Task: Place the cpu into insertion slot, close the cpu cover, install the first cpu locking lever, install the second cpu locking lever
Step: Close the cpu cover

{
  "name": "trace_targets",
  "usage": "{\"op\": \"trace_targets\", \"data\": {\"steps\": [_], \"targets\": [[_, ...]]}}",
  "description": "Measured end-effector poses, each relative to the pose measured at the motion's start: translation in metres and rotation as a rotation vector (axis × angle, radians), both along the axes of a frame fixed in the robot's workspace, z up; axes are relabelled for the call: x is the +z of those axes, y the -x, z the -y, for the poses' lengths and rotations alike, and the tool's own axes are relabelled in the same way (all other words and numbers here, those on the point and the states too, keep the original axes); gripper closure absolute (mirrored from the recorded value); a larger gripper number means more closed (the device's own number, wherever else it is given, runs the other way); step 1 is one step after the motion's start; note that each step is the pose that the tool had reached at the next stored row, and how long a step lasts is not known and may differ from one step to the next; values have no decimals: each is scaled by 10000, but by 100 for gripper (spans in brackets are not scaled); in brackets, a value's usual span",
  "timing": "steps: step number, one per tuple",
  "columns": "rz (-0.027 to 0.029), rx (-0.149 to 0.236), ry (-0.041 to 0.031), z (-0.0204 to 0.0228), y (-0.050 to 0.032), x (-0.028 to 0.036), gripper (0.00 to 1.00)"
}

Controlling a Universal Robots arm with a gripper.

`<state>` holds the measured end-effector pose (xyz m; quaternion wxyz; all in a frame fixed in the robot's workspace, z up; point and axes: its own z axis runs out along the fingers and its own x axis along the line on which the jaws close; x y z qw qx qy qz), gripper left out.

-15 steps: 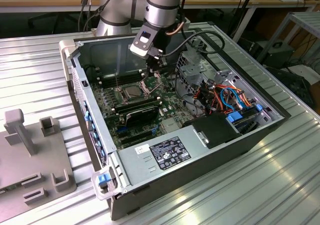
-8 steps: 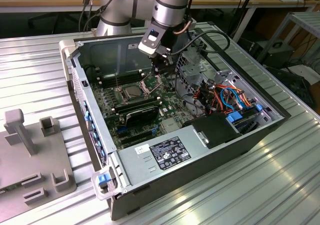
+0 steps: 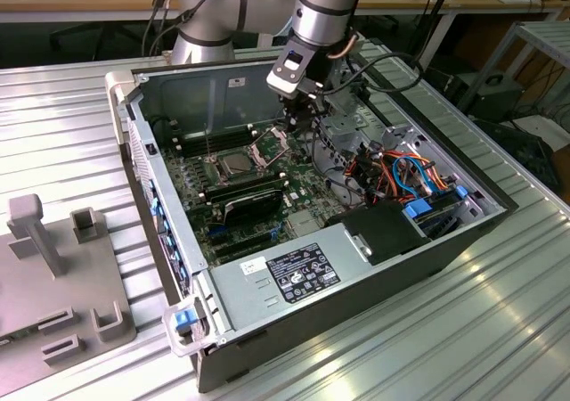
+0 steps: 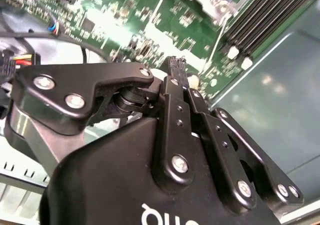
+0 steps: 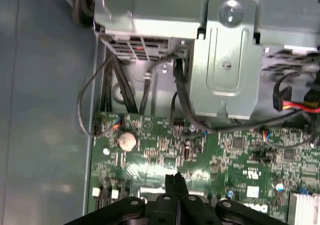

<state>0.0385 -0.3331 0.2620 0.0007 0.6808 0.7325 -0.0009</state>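
cpu sits flat in the insertion slot, upper middle of the exterior view, left of centre. Its cpu cover stands tilted up just to the right, not down yet. The gripper hangs just above and right of the cover; contact can't be told. In the first wrist view the fingers are pressed together, holding nothing. Judged step: closing the cover. Push its raised edge with the closed tips, swing slowly, and stay off the chip top and the motherboard.
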Motion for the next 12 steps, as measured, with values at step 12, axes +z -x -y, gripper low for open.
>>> {"op": "trace_targets", "data": {"steps": [12], "targets": [[-10,-1,0,-11,-92,-167,89]]}}
